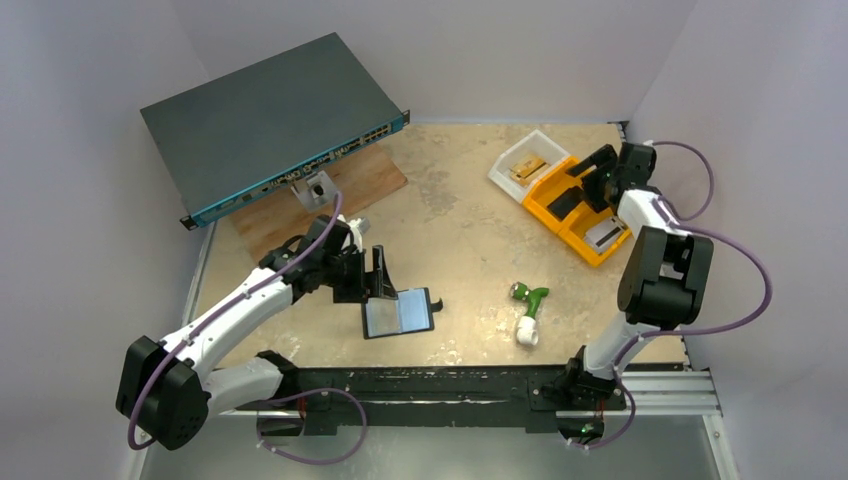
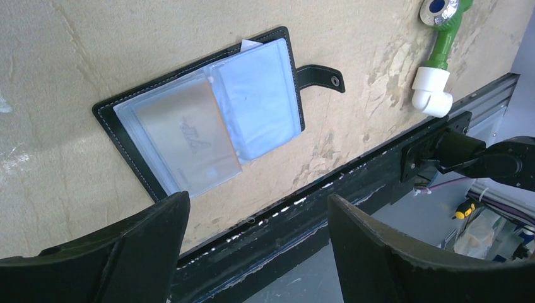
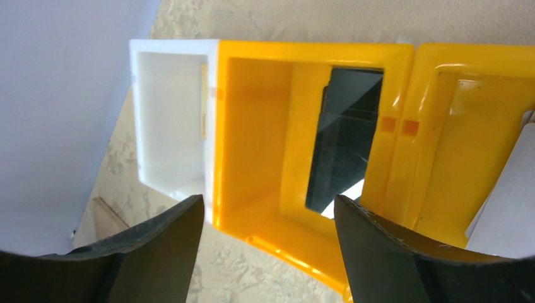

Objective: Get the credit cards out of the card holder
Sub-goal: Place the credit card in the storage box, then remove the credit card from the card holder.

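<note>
Over the bench [image 1: 460, 230] I see left gripper [image 2: 257, 214] spread, empty, above open card holder [image 2: 106, 113]; long axis left-right, strap [image 2: 318, 77] right. Right gripper [image 3: 268, 214] spread, empty.

I count one black wallet [image 2: 315, 76], near and left of centre, with its pale plastic sleeves showing. At the far right I see three trays: two yellow trays [image 3: 252, 126] and one white tray [image 3: 170, 113]. At the far left, one network switch [image 1: 270, 120] and one wooden board [image 1: 360, 185]. Near right, one green-and-white pipe fitting [image 1: 527, 310].
</note>
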Tool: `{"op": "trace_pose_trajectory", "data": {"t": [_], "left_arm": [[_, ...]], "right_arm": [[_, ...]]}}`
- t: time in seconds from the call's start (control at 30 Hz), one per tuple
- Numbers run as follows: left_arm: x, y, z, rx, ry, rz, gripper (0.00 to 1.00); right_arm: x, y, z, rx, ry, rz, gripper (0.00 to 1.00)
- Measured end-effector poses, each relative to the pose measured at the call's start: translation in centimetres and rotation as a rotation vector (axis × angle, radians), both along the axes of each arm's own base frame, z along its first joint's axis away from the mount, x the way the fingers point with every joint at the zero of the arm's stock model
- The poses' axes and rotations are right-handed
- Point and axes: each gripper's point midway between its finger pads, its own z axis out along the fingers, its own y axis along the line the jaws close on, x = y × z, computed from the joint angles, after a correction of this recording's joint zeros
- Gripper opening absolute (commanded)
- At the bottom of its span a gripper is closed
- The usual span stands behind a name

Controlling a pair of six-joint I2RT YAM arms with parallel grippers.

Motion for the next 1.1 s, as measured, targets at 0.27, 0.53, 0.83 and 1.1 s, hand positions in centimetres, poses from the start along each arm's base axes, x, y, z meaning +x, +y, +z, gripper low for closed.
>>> {"op": "trace_pose_trajectory", "data": {"t": [0.27,0.53,0.83,1.1], "left_arm": [[-0.1,0.1,-0.2,0.004,0.006,0.001,0.8],[0.1,0.5,-0.4,0.021,0.005,0.019,0.8],[0.6,2.6,-1.9,0.072,0.034,0.117,0.79],[0.7,4.3,-2.8,0.11,0.056,0.209,0.78]], "right_arm": [[-1.4,2.2,4.0,-0.038,-0.049,0.044,0.86],[-4.1,9.6,5.4,-0.077,-0.049,0.196,0.88],[-10.8,22.4,4.1,-0.075,-0.026,0.497,0.88],[-17.4,31.6,2.0,-0.065,0.029,0.737,0.85]]}}
